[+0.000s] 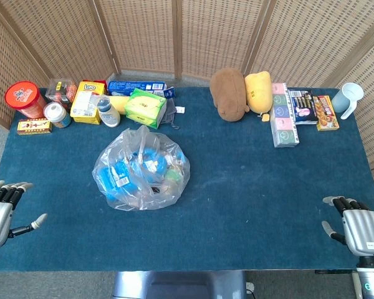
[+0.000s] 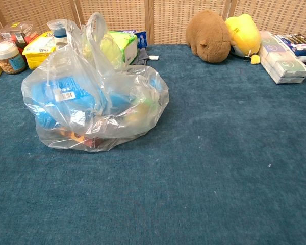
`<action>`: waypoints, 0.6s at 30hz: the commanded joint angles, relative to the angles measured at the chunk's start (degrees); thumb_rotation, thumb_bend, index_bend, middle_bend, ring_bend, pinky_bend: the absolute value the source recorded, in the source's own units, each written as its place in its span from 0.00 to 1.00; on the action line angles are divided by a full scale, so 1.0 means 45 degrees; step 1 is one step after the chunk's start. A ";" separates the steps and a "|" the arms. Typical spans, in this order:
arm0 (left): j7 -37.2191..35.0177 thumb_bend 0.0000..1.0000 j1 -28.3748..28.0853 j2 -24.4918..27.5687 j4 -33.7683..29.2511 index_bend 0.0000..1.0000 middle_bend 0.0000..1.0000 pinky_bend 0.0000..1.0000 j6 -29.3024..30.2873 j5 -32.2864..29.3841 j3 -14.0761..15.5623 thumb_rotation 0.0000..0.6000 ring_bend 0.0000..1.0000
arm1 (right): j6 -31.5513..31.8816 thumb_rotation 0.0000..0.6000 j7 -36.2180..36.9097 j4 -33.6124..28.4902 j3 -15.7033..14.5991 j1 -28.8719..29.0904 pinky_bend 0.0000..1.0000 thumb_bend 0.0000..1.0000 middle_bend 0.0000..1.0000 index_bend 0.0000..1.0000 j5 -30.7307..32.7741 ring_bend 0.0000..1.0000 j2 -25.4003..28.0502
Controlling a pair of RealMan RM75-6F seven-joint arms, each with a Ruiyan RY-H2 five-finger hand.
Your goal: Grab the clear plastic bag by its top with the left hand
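The clear plastic bag (image 1: 141, 169) is sitting on the blue counter (image 1: 255, 187), left of the middle, bulging with blue packets and other small goods. Its loose top is standing up, as the chest view shows, with the handles rising above the contents. The left hand (image 1: 1, 208) is hovering at the near left edge of the counter, well apart from the bag, its fingers spread and holding nothing. The right hand (image 1: 355, 227) is waiting at the near right edge, fingers likewise apart and empty.

Along the far edge on the left, a red tub (image 1: 25, 98), a small jar (image 1: 56, 114), a yellow box (image 1: 87, 101), a white bottle (image 1: 108, 113) and a green pack (image 1: 146, 107) are lying close together. Further right, a brown plush toy (image 1: 229, 93) is resting against a yellow plush toy (image 1: 259, 92), and beside them a stack of pastel boxes (image 1: 283, 118) is lying next to some flat packets (image 1: 315, 109). A pale cup (image 1: 349, 98) is standing at the far right corner.
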 commanded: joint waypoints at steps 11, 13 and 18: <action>-0.0265 0.15 -0.0123 0.0134 -0.0238 0.20 0.24 0.11 -0.0199 -0.0046 -0.0041 0.00 0.20 | 0.0127 0.98 0.0160 0.0067 0.0016 -0.0091 0.42 0.28 0.40 0.34 0.0044 0.40 -0.0029; -0.0656 0.15 -0.0169 0.0226 -0.0356 0.20 0.24 0.11 -0.0299 -0.0047 -0.0046 0.00 0.20 | 0.0157 0.98 0.0188 0.0057 0.0004 -0.0111 0.42 0.28 0.40 0.34 0.0023 0.40 -0.0024; -0.2921 0.15 -0.0499 0.0766 -0.0860 0.20 0.24 0.11 -0.1021 0.0010 -0.0021 0.00 0.20 | 0.0198 0.99 0.0174 0.0011 -0.0007 -0.0115 0.42 0.28 0.40 0.34 -0.0059 0.40 -0.0069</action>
